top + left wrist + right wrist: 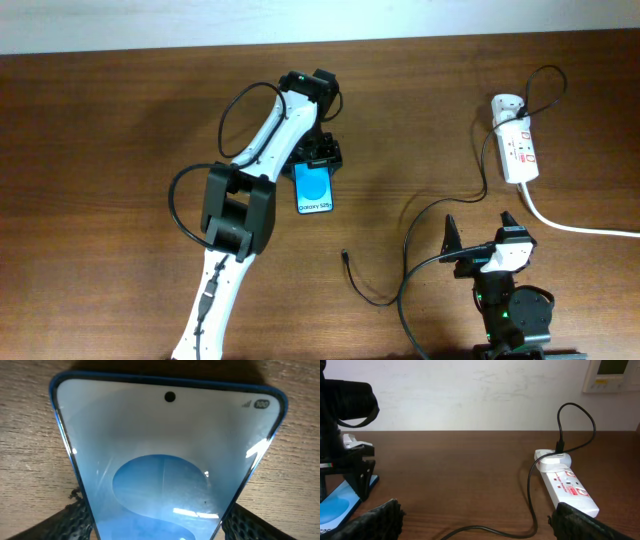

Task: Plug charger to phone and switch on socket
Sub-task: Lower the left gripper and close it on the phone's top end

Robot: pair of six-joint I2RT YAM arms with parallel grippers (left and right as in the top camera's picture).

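Note:
The phone (pixel 314 190) lies flat mid-table, with a blue screen and darker oval. It fills the left wrist view (pixel 165 460). My left gripper (pixel 318 156) is at the phone's far end, its fingers (pixel 157 522) pressed against both long edges. The charger's thin black cable (pixel 408 245) runs from a loose plug tip (pixel 344 254) on the table up to the white adapter (pixel 505 104) in the socket (pixel 520 152). My right gripper (pixel 482 238) is open and empty at the front right, fingers (pixel 475 520) spread over the cable (pixel 532 505), with the socket (pixel 567 486) ahead right.
The socket's thick white cord (pixel 580 228) runs off the right edge. The left arm (pixel 240 210) stretches diagonally from the front left. The plug tip lies about a phone's length to the front right of the phone. A pale wall stands behind the table.

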